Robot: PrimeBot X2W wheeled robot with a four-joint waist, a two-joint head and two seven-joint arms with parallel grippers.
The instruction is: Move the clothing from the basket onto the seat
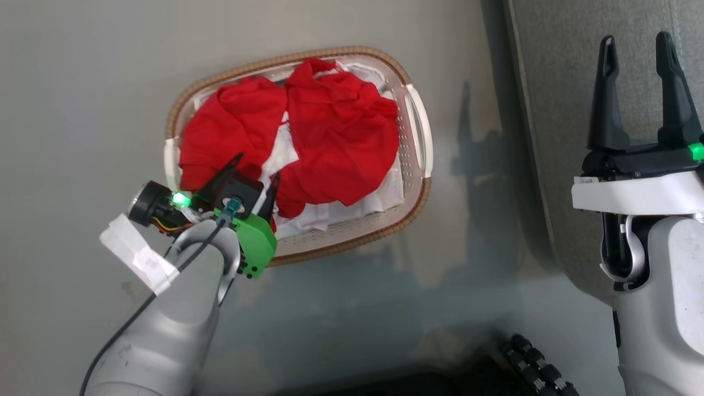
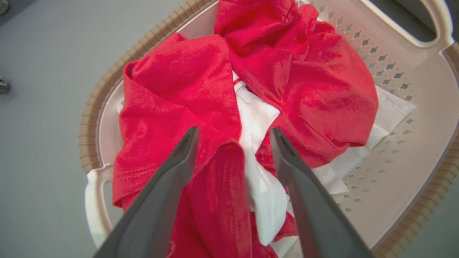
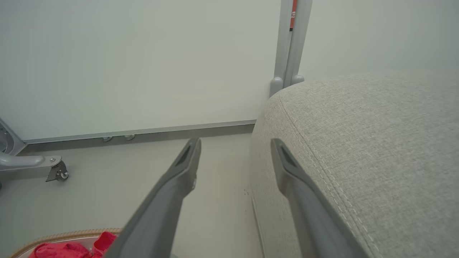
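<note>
One basket point(image 1: 357, 242) stands on the floor point(image 1: 82, 110), left of the seat point(image 1: 555, 82) and apart from it. All the clothing point(image 1: 341, 137) lies in it: two red garments point(image 1: 231, 126) heaped side by side, with white panels showing between them. Under them is one white liner point(image 1: 357, 212), spread over the basket's bottom. The basket has two white handles point(image 1: 423, 137), one at each short end. The left gripper point(image 1: 257, 168) is over the basket's near left end, jaws spread wide, with a fold of red fabric and a strip of white between its fingers point(image 2: 168, 179). I cannot tell whether they touch the cloth. The right gripper point(image 1: 636, 39) hangs over the seat's edge, jaws likewise apart, empty.
</note>
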